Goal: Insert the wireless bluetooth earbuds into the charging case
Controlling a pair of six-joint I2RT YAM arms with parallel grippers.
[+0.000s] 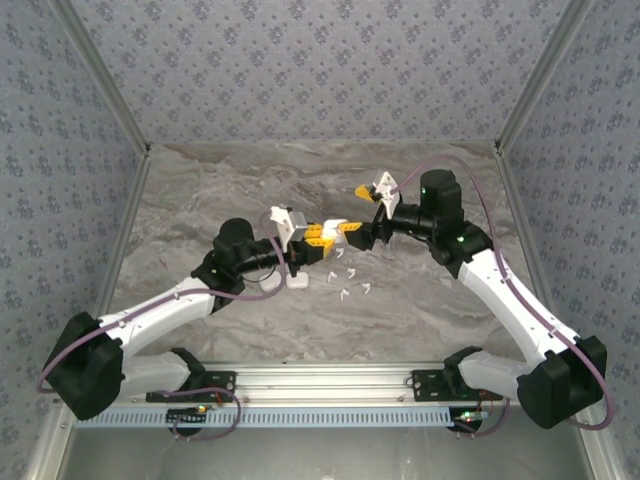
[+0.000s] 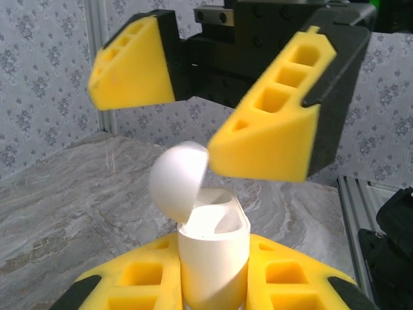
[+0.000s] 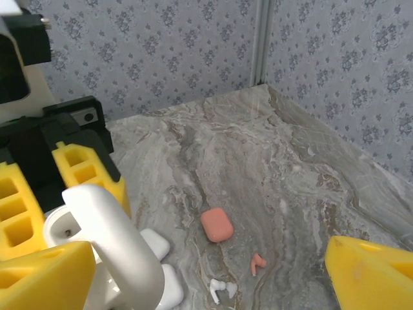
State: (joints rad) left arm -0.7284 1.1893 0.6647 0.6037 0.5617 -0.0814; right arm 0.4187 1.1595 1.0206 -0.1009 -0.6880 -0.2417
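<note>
1. No lettering, brand, number or sign can be read in any view;
2. the white charging case (image 2: 213, 258) shows a plain shell with nothing legible on it;
3. the pink case (image 3: 216, 225) lying on the desk (image 3: 310, 168) is too small to tell whether it bears any marking;
4. the wall covering (image 1: 320, 70) carries a repeated flower-like motif, not writing.
</note>
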